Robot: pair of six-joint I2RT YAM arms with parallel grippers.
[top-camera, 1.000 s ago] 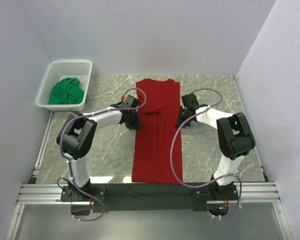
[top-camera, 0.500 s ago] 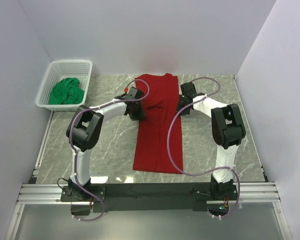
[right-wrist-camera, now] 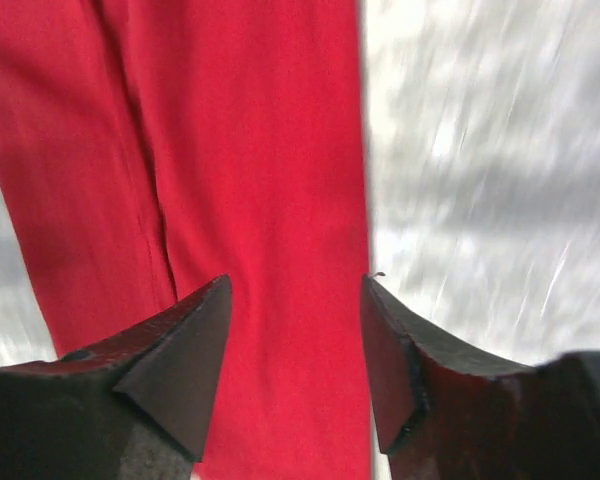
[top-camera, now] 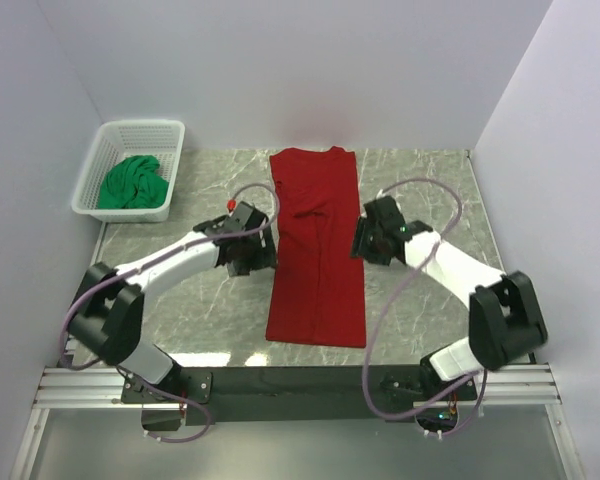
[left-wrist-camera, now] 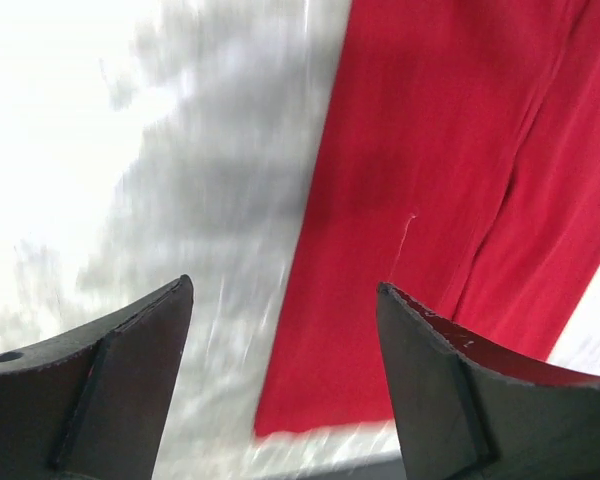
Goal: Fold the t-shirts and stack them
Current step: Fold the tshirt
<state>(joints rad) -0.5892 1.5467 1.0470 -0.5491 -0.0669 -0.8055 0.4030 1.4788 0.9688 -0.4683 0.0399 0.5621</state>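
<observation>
The deep red t-shirt (top-camera: 316, 250) lies on the marble table as a long narrow strip, folded lengthwise, collar end at the back. My left gripper (top-camera: 252, 256) hangs at its left edge, open and empty; in the left wrist view the left gripper (left-wrist-camera: 285, 290) frames the shirt's (left-wrist-camera: 430, 150) left edge and bare table. My right gripper (top-camera: 372, 240) stands at the right edge, also open; the right wrist view has the right gripper (right-wrist-camera: 295, 283) over the red shirt (right-wrist-camera: 250, 150). The green t-shirt (top-camera: 132, 183) lies crumpled in the basket.
The white lattice basket (top-camera: 110, 140) stands at the back left corner of the table. White walls close in the back and both sides. A metal rail (top-camera: 300, 385) with the arm bases runs along the near edge.
Both grippers have opened and let go of the red shirt, then drawn back toward the near side. The shirt now lies flatter and straighter.
</observation>
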